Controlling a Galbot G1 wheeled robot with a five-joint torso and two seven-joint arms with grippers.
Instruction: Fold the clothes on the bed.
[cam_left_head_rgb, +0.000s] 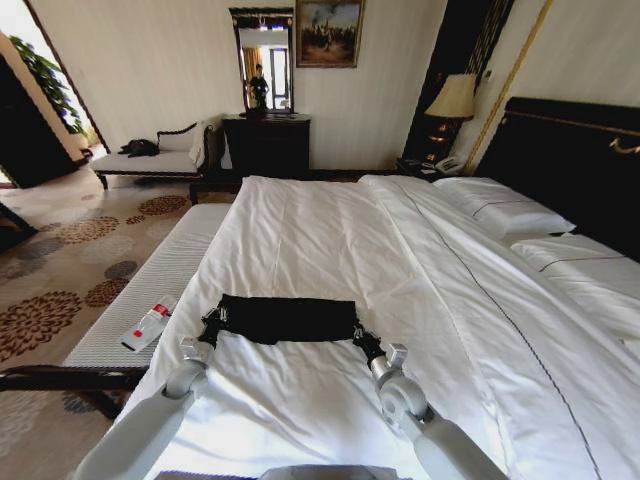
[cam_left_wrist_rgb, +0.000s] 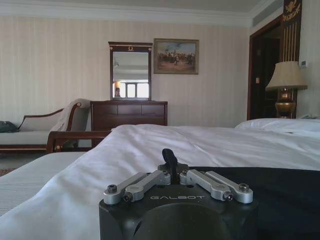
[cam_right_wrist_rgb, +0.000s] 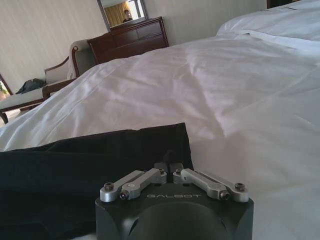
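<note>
Left end effector, right end effector pinched shut on black garment ends; bed.

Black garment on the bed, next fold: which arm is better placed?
Neither clearly. Left gripper sits at the black garment's left end, right gripper at its right end, both low on the bed; likely a two-arm fold.

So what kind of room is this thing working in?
Most likely a hotel bedroom: a large bed with white sheets and pillows, a bedside lamp, and a dark dresser under a mirror. Both grippers, left and right, rest at a black garment.
</note>
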